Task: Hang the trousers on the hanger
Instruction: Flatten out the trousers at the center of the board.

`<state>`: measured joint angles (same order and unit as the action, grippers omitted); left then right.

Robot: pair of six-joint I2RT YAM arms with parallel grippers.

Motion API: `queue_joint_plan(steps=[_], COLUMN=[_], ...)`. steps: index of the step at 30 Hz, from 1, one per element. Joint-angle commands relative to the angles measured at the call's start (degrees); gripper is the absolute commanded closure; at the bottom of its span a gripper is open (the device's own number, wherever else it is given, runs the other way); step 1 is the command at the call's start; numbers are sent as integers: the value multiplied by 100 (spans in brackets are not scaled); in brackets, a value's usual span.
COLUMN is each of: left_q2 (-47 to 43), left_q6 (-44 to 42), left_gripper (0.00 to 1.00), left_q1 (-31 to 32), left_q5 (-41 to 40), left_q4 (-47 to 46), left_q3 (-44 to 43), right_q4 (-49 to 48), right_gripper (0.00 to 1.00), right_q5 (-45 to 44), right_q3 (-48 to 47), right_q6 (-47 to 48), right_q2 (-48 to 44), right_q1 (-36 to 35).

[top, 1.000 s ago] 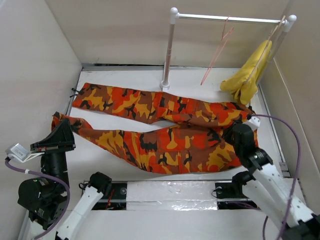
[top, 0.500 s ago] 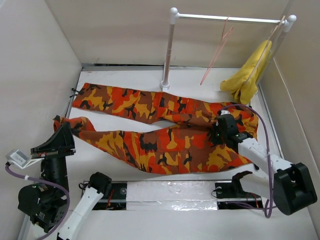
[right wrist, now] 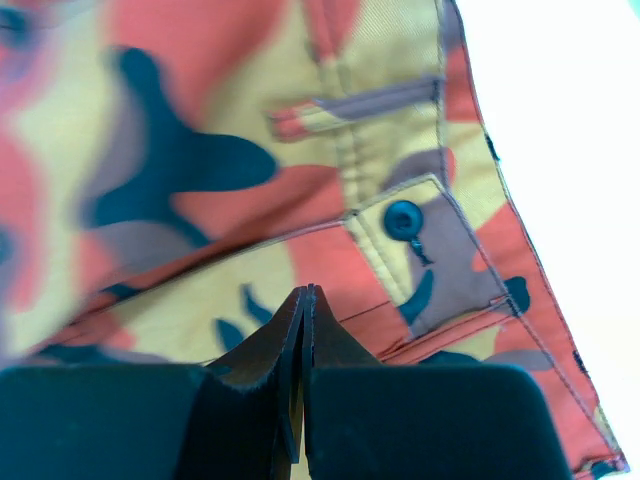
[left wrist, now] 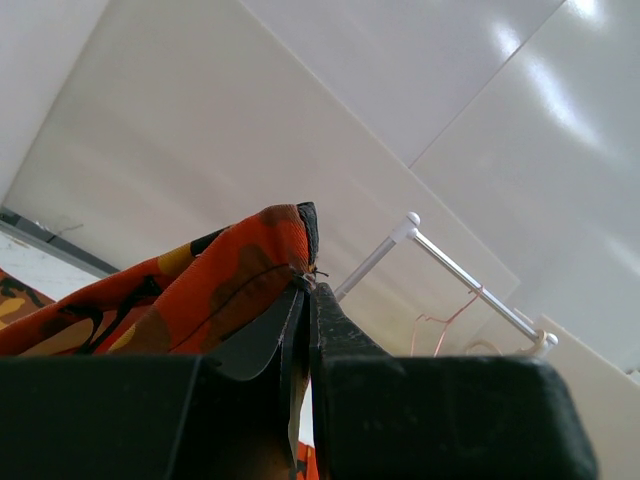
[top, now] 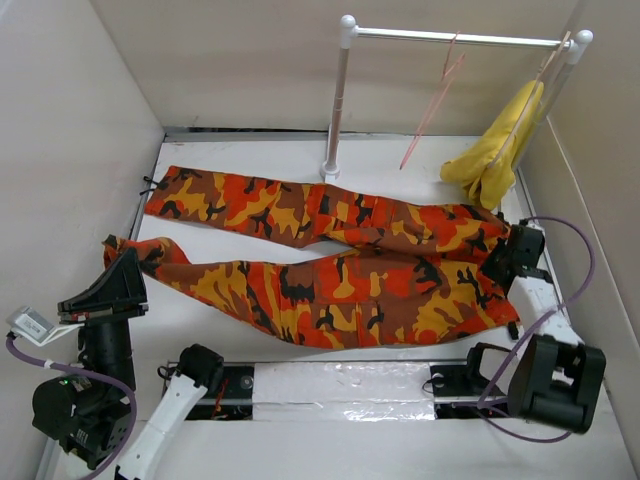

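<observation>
The camouflage trousers (top: 330, 270) lie spread across the table, waist to the right and both legs running left. My left gripper (top: 124, 262) is shut on the cuff of the near leg at the table's left edge. In the left wrist view the orange fabric (left wrist: 200, 290) is lifted and pinched at the tips (left wrist: 308, 285). My right gripper (top: 505, 258) is shut, low over the waist's right end. In its own view the tips (right wrist: 305, 292) meet over a buttoned pocket (right wrist: 405, 220), with no cloth seen between them. The pink hanger (top: 432, 110) hangs on the rail.
A white rail stand (top: 340, 100) stands at the back of the table. From its right end hangs a yellow cloth (top: 495, 150) on a paler hanger (top: 552, 58). Beige walls close in the left, back and right sides.
My right arm swung left over the waist, closed its jaws, then moved to the waist's right end. The left gripper keeps the cuff and has barely shifted.
</observation>
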<state>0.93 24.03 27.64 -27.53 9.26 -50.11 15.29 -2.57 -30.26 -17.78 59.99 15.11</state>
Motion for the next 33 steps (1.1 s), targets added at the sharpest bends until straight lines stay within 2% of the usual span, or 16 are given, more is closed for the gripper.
queue_joint_plan(steps=[1, 5, 9, 14, 18, 20, 22, 23, 24, 28, 30, 32, 33], left_q2=[-268, -304, -321, -339, -339, -374, -435, -462, -488, -611, -647, -664, -673], left_q6=[-21, -21, -21, -30, -48, -56, -56, -56, -56, -56, -65, -65, -65], left_gripper=[100, 100, 100, 100, 100, 100, 100, 100, 100, 100, 100, 100, 100], left_q1=[14, 14, 14, 14, 14, 14, 14, 14, 14, 14, 14, 14, 14], left_q5=[55, 46, 28, 54, 72, 20, 2, -15, -24, -68, -86, -103, -104], left_q4=[-407, -398, -407, -460, -495, -504, -512, -521, -530, -556, -565, -574, -583], left_q3=[10, 27, 80, 159, 203, 220, 229, 256, 256, 282, 300, 300, 308], right_q4=[-324, -588, -896, -1458, -1310, -1265, -1344, -1344, -1318, -1002, -879, -572, -466], right_gripper=[96, 95, 94, 94, 96, 94, 82, 77, 66, 44, 43, 43, 44], right_q5=[642, 915, 1118, 1495, 1532, 1409, 1312, 1268, 1268, 1145, 1039, 839, 706], right_q3=[-374, -761, -1279, -1877, -2606, -2669, -2468, -2154, -1968, -852, -143, 229, 396], right_q6=[319, 319, 170, -32, 64, 108, 117, 100, 73, -76, -234, -357, -427], right_q2=[556, 1811, 2656, 3343, 3748, 3521, 3135, 2655, 2398, 965, 98, -485, -1071], right_q1=[106, -87, -140, -490, -903, -958, -1019, -941, -871, -247, 341, 928, 1097])
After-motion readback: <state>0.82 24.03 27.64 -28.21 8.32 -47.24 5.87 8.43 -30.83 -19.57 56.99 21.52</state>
